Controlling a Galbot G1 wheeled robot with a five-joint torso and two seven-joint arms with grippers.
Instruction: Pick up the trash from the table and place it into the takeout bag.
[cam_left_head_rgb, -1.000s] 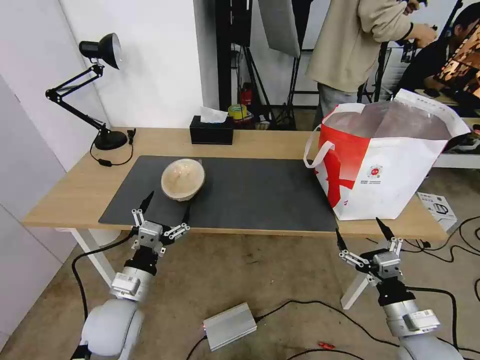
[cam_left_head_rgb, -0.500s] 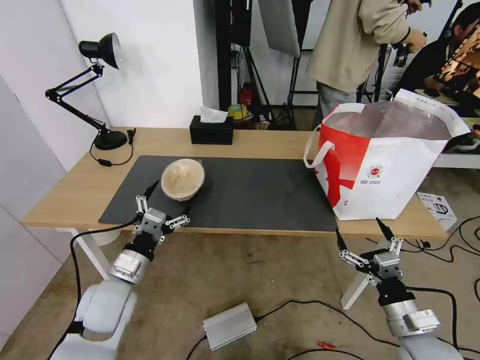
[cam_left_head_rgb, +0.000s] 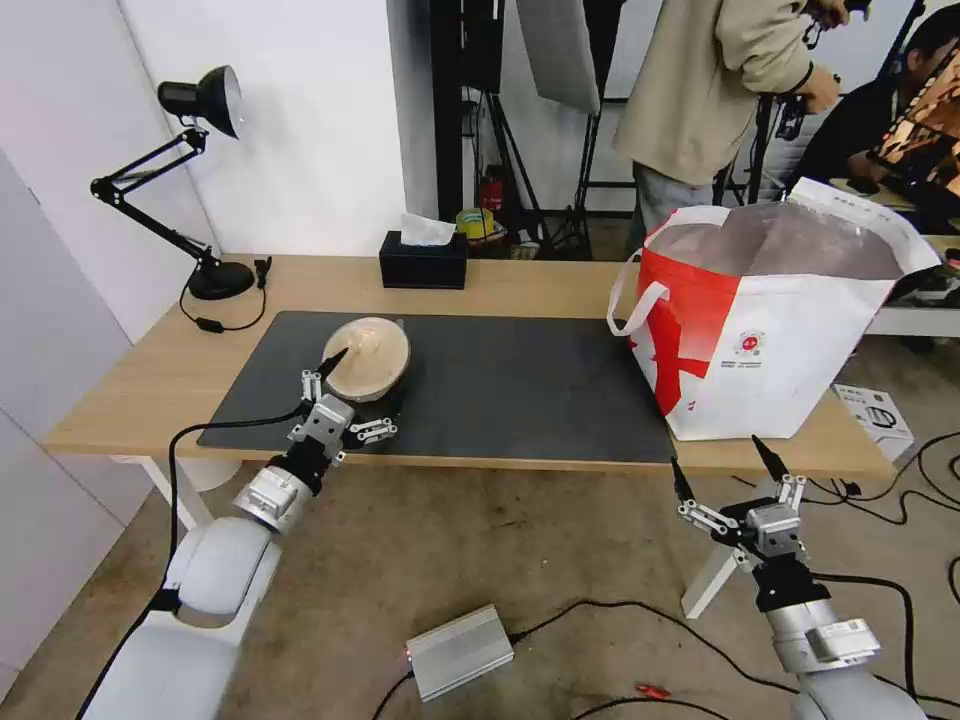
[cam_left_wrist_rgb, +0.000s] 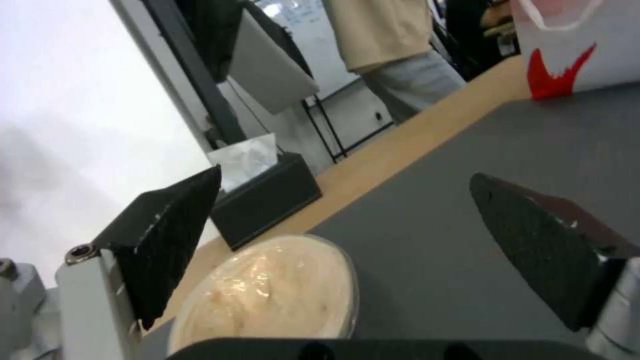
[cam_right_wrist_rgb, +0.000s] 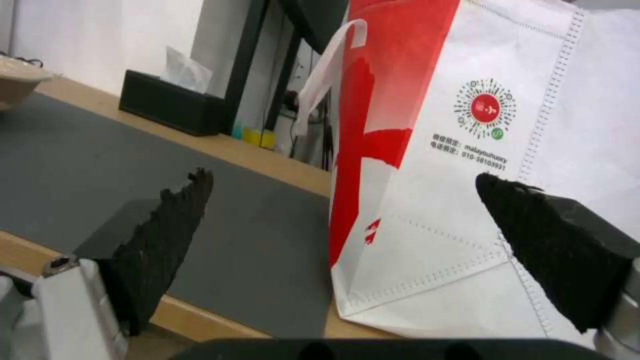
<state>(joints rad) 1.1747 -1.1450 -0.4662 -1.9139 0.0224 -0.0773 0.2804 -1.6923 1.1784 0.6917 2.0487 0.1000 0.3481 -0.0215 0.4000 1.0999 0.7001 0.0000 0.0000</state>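
I have the left gripper (cam_left_head_rgb: 362, 381) spread wide over the near edge of the dark mat (cam_left_head_rgb: 520, 385), its fingers flanking the beige lidded bowl (cam_left_head_rgb: 366, 358) without gripping it. The bowl sits on the mat's left part, on the table (cam_left_head_rgb: 130, 385). To the right stands the takeout bag (cam_left_head_rgb: 770, 310), its round logo (cam_right_wrist_rgb: 485, 108) above small print I cannot read except "010". My right gripper (cam_left_head_rgb: 727, 467) hangs open and empty above table height near the front edge.

The lidded bowl (cam_left_head_rgb: 366, 358) sat on the mat (cam_left_head_rgb: 520, 385) toward the table's (cam_left_head_rgb: 130, 385) left; the takeout bag (cam_left_head_rgb: 770, 320) stood at its right end; the tissue box (cam_left_head_rgb: 423, 259) lay behind the mat.
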